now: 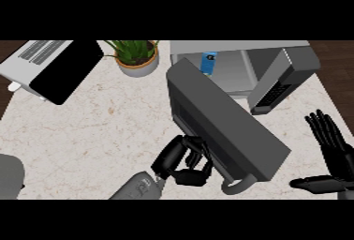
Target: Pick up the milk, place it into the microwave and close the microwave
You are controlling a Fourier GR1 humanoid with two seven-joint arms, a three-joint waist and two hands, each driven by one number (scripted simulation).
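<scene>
Behind microwave door, milk half hidden; left hand curled empty, right hand open.

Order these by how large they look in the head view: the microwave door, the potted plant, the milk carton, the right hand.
1. microwave door, by far the largest, though it swings toward the camera.
2. right hand looks larger than the potted plant.
3. milk carton, smallest, partly hidden behind the door inside the microwave.

Milk stands inside the microwave, plant left.
</scene>
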